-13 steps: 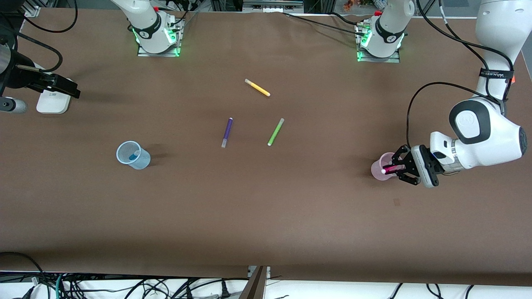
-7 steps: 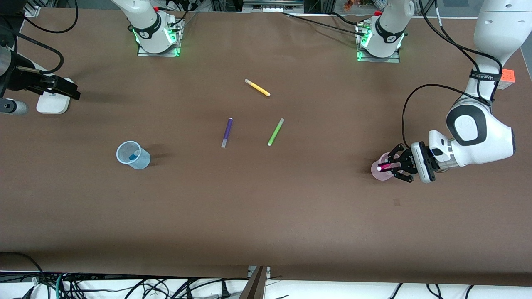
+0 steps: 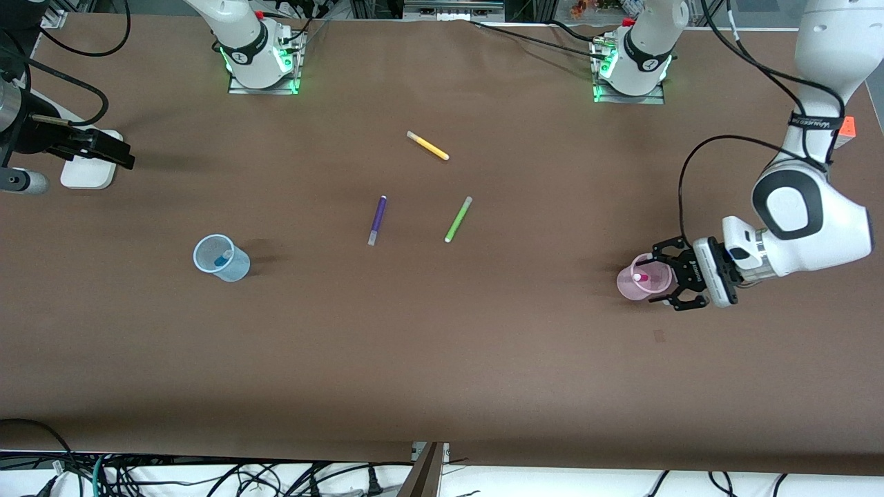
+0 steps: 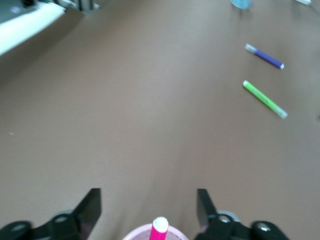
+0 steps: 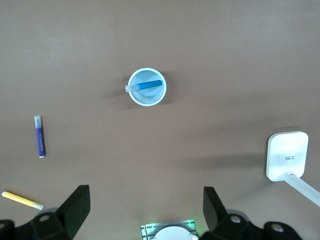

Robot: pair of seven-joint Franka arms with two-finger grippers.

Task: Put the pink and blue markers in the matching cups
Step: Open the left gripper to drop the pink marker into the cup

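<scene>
- Last step: pink marker (image 3: 638, 277) stands in pink cup (image 3: 632, 288), between the spread fingers of left gripper (image 3: 668, 274), which holds nothing.
- Blue marker (image 3: 222, 259) in blue cup (image 3: 219, 257); right gripper (image 5: 145, 212) waits high above it, wide open, empty.
- Next: lift left gripper straight up, clear of cup rim.
- Worktop (image 3: 442, 359) around left gripper bare; edge near.

My left gripper (image 3: 664, 278) let go of the pink marker (image 3: 640, 278): its fingers (image 4: 91, 208), which had been clamped on the pen over the pink cup (image 3: 636, 286), spread wide apart. The marker dropped into the cup (pale cap end up) and stood free of my fingers. My left wrist also drew back slightly toward the table's end.
</scene>
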